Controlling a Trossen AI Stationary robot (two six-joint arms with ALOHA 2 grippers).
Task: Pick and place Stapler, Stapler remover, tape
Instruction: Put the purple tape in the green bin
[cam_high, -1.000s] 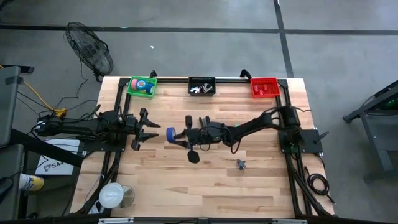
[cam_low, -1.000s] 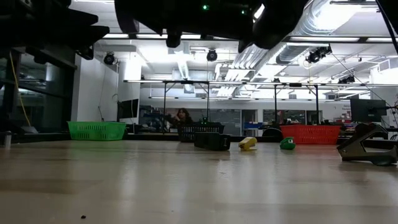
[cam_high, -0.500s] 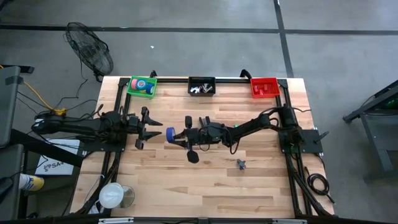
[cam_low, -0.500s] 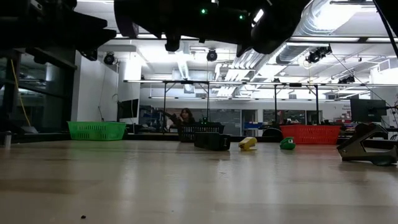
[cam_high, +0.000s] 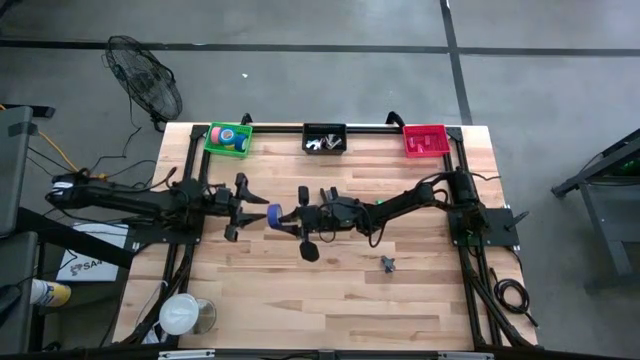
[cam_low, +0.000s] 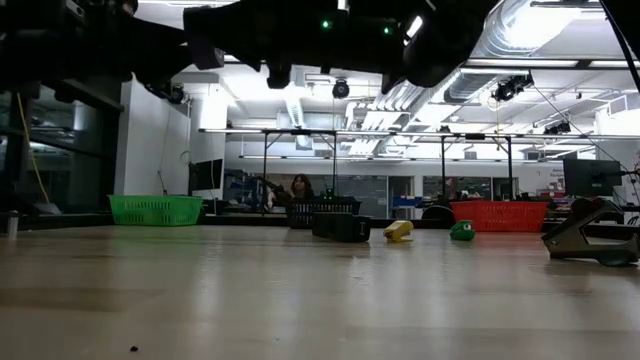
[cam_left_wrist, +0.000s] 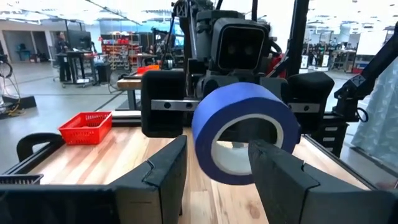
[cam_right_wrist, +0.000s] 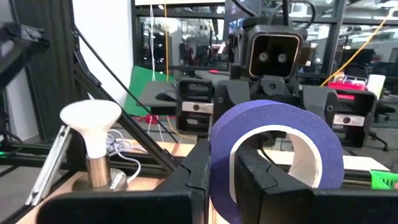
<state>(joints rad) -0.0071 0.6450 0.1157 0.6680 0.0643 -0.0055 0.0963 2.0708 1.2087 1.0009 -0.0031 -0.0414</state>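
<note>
Right gripper (cam_high: 283, 217) pinches blue tape (cam_high: 273, 215) by its wall at table centre, left gripper (cam_high: 246, 206) half-open at its 9 o'clock; roll looks light, stiff, likely best gripped across the rim.

Wooden slatted table (cam_high: 400, 290), bearing green basket (cam_high: 228, 138), black bin (cam_high: 324, 139) and red basket (cam_high: 424, 140) along far edge, small dark item (cam_high: 388, 263) right of centre.

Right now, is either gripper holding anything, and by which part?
The right gripper pinches the blue tape roll through its ring wall. The left gripper is open just short of it, not gripping.
</note>
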